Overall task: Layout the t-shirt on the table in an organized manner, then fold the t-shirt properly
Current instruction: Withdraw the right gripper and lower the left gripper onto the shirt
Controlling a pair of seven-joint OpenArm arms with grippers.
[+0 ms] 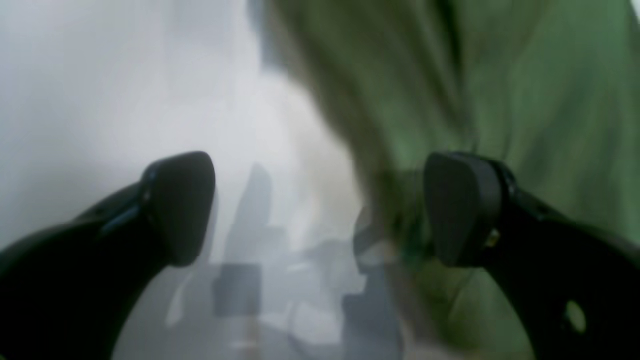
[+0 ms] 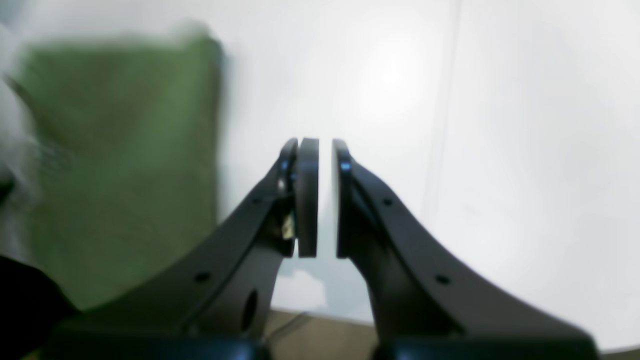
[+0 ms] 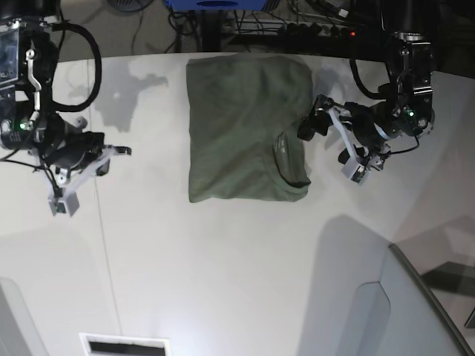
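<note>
t-shirt (image 1: pixel 500 100) blurred, left gripper (image 1: pixel 320 210) agape beside it

Base overhead; blurry wrist views apparently share t-shirt (image 3: pixel 245 126).

Left hand (image 1: pixel 320 210): fingers (image 1: pixel 182 207) spread wide apart, nothing between them; arm bent in from the base view's right edge. Right hand (image 2: pixel 325 197): fingers (image 2: pixel 307 197) parallel, a narrow slit between them, nothing gripped; arm folded low at that view's left edge.
</note>
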